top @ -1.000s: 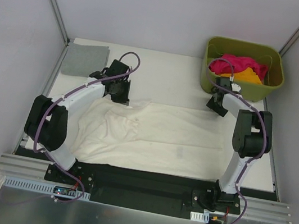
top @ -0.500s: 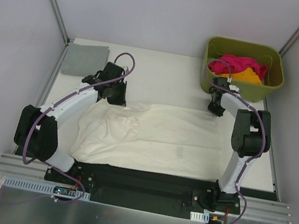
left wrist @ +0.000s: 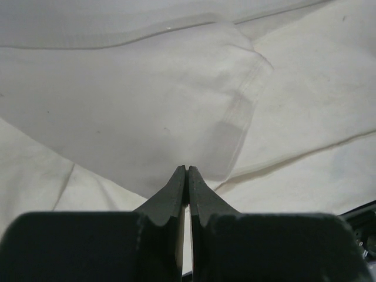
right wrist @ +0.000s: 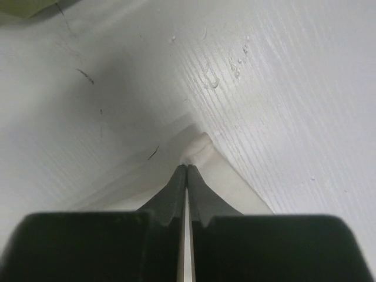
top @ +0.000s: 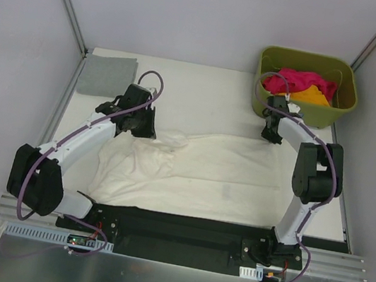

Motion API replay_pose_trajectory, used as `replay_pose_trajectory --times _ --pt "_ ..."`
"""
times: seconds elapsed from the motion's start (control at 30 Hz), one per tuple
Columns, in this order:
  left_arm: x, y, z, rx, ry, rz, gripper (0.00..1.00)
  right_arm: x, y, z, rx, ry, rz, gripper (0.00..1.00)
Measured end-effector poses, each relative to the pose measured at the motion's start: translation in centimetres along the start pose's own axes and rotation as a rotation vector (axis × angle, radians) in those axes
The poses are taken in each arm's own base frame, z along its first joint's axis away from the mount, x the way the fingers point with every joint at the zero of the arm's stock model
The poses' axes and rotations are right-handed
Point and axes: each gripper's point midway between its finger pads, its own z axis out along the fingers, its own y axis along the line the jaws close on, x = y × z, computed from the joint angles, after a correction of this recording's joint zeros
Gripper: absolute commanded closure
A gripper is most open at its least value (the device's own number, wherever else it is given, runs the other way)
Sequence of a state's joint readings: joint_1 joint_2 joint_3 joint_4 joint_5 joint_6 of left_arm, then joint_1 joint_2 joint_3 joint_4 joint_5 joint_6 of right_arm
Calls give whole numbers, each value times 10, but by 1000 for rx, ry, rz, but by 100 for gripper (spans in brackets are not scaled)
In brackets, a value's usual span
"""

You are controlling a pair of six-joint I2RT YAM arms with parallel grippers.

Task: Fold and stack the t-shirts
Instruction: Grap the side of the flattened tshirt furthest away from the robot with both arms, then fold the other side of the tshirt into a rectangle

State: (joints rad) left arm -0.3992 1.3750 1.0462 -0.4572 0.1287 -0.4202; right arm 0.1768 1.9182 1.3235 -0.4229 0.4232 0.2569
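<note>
A large cream-white t-shirt (top: 204, 172) lies spread across the middle of the white table (top: 209, 94). It is rumpled and creased on its left side and smoother toward the right, with its near edge along the table's front and its far edge puckered up at both ends. A grey t-shirt (top: 107, 74) rests flat, folded into a neat rectangle, at the table's far left corner and well apart from it — while a magenta-pink t-shirt (top: 301, 82) and an orange t-shirt (top: 314, 97) sit crumpled and touching in the olive-green basket (top: 308, 58) at the far right.
</note>
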Motion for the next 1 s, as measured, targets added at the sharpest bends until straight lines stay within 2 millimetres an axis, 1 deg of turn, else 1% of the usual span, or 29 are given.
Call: replay_pose_trajectory --times 0.1,0.17,0.37,0.5,0.57,0.73,0.9,1.0 --pt "7 -2 -5 11 -5 -6 100 -3 -1 -15 -15 -30 -4 99" --pt "13 -2 -9 17 -6 -11 100 -1 -4 -26 -26 -47 -10 99" --pt "37 -1 -25 55 -16 -45 100 15 -14 -51 -39 -82 -34 99" --pt "59 -1 -33 101 -3 -81 100 26 -26 -64 -42 -93 -38 100" --pt "72 0 -36 120 13 -101 100 29 -31 -68 -44 -101 -34 99" --pt "90 -2 -47 163 21 -147 100 37 -41 -75 -42 -108 -36 99" --pt "93 -6 -70 200 -21 -167 100 42 -48 -78 -34 -107 -60 99" --pt "94 -1 -77 175 -36 -173 100 45 -51 -79 -32 -106 -70 99"
